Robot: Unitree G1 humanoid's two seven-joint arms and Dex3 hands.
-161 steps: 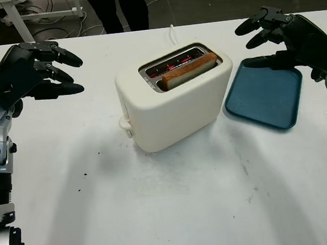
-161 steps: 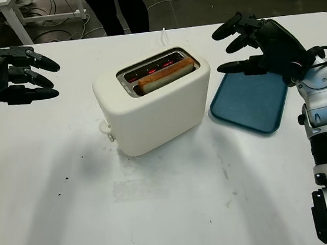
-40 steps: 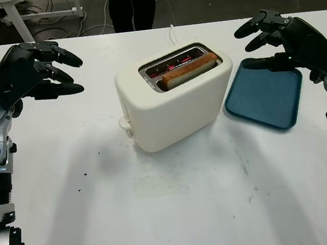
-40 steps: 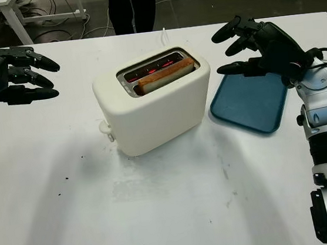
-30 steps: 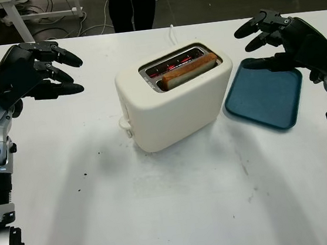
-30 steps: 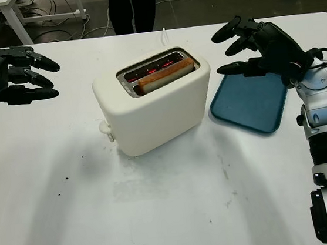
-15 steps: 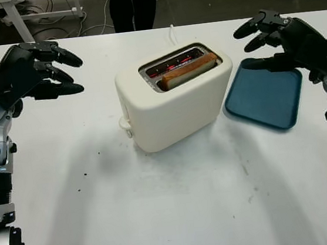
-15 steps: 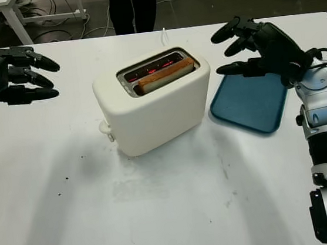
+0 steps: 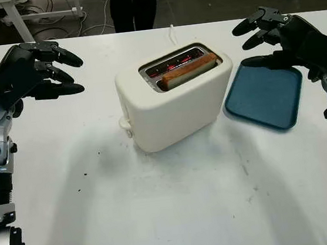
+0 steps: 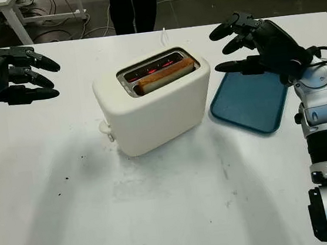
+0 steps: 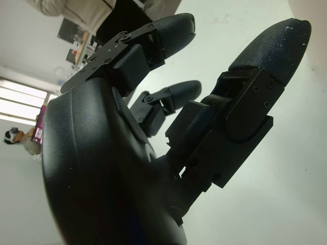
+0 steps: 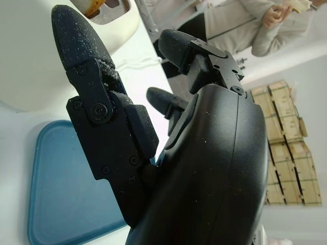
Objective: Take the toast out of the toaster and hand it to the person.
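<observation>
In the head views, a cream two-slot toaster (image 9: 175, 96) stands in the middle of the white table (image 9: 173, 204), and one slice of toast (image 9: 188, 71) sits in its nearer slot, while the heating wires glow red in the farther slot. A dark blue tray (image 9: 264, 96) lies just beside the toaster, on its right. The left hand (image 9: 30, 71) is raised above the table, well apart from the toaster, open and holding nothing. The right hand (image 9: 287, 40) is above the far edge of the tray, also open and with nothing in it. A person in dark trousers (image 9: 132, 6) stands behind the table. In the left wrist view, the black fingers (image 11: 265, 51) are over the bare table. In the right wrist view, the fingers (image 12: 76, 35) point toward the toaster, with the tray below. I can read no brand or writing on anything.
</observation>
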